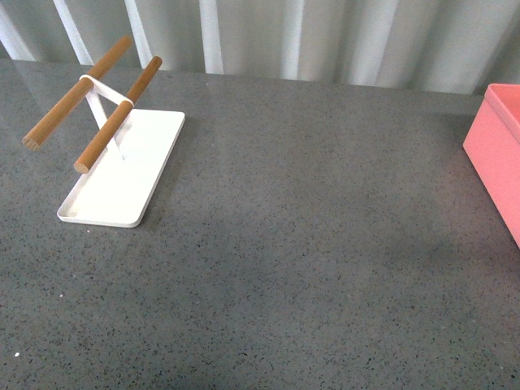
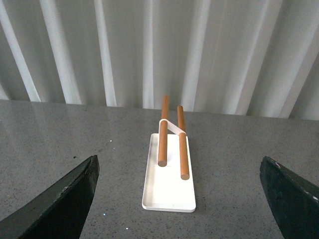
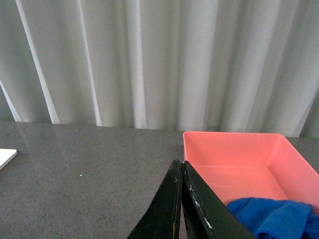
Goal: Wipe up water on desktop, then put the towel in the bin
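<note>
The dark grey speckled desktop [image 1: 309,244] fills the front view; neither arm shows there. The salmon-pink bin [image 1: 500,154] stands at its right edge. In the right wrist view the bin [image 3: 239,149] lies just beyond my right gripper [image 3: 179,167], whose black fingers are shut together and hold nothing. The blue towel [image 3: 274,216] lies bunched inside the bin at its near end. My left gripper [image 2: 182,199] is open wide and empty, its fingers [image 2: 65,199] apart above the desktop [image 2: 60,144].
A flat white tray [image 1: 122,175] with two wooden bars [image 1: 114,126] on a white stand sits at the desktop's back left; it also shows in the left wrist view [image 2: 167,184]. A pale pleated curtain [image 1: 325,36] hangs behind the desktop.
</note>
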